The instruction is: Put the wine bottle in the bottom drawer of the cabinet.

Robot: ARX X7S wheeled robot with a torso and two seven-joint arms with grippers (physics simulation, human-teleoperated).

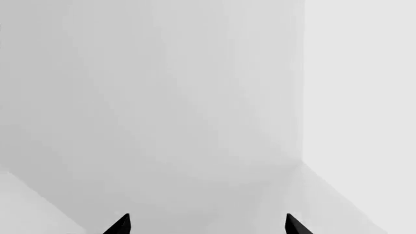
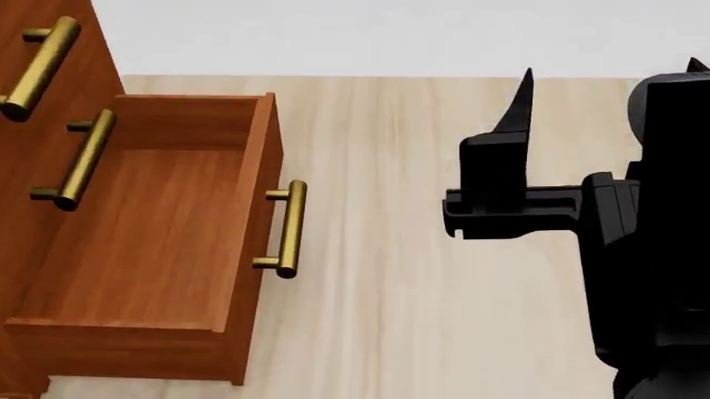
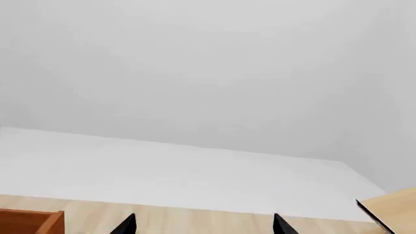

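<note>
The head camera is looking steeply down, close over the open reddish-brown wooden bottom drawer (image 2: 145, 241). The right wrist camera is facing level, sharing that drawer's corner (image 3: 31, 222); the left wrist camera is facing only grey walls.

The cabinet (image 2: 28, 100) is cut off at the left edge of the head view, so only a slice of its front shows. The top brass handle (image 2: 39, 66) runs off the top left corner. The near left corner of the bottom drawer (image 2: 145, 241) slips under the bottom edge.

The right gripper (image 2: 604, 83) is cut off at the right edge. Only the very tip of its far finger shows.

In each wrist view, only two small black finger tips (image 1: 120, 225) (image 3: 126, 225) poke in at the edge. A bit of reddish wood (image 3: 29, 222) is cut off too.
</note>
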